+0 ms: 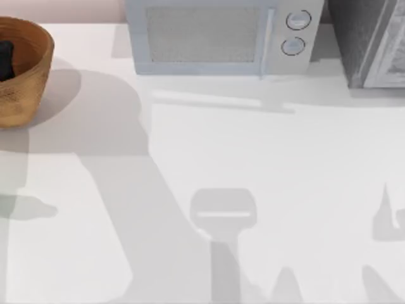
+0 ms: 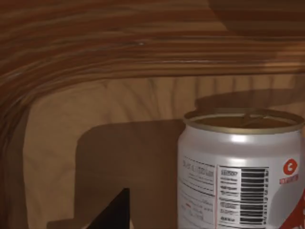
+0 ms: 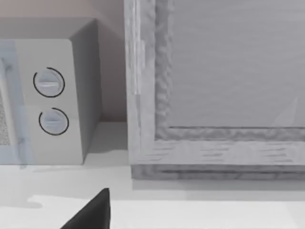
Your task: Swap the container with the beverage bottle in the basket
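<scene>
The left gripper (image 1: 5, 60) is down inside the basket (image 1: 35, 79) beside the beverage bottle (image 2: 240, 171); I cannot tell whether its fingers grip. Swap looks barely begun.

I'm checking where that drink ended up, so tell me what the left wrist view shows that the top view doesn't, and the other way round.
Left wrist view alone: the beverage bottle standing upright inside the basket, white with a barcode and red label, gold-olive top, plus a dark fingertip of the left hand beside it.

Top view alone: the grey microwave at the back, a second grey appliance at the right, and the white table.

Shared: the basket, seen from outside at the top view's left edge and from its inner wall in the wrist view.
</scene>
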`<move>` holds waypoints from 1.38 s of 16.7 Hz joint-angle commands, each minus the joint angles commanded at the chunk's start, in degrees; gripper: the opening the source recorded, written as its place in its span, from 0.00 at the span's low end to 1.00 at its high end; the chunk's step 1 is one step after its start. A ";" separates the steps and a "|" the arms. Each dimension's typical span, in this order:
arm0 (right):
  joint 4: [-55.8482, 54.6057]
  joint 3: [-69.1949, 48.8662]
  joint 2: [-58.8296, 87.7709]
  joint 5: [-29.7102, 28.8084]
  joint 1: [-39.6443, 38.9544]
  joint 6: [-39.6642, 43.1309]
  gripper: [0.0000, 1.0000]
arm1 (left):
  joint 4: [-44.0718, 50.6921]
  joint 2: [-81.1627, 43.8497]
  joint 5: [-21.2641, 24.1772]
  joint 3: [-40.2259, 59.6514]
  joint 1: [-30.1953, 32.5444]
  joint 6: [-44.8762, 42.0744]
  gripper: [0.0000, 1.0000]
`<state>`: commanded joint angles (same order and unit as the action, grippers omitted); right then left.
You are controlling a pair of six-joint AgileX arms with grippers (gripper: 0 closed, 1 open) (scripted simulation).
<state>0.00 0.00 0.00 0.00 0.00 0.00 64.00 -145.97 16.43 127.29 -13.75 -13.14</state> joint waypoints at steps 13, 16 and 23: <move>0.00 0.00 0.00 0.00 0.00 0.00 1.00 | 0.00 0.00 0.00 0.00 0.00 0.00 0.17; 0.00 0.00 0.00 0.00 0.00 0.00 1.00 | 0.00 0.00 0.00 0.00 0.00 0.00 0.00; 0.00 0.00 0.00 0.00 0.00 0.00 1.00 | 0.00 0.00 0.00 0.00 0.00 0.00 0.00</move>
<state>0.00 0.00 0.00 0.00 0.00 0.00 64.00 -145.97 16.43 127.29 -13.75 -13.14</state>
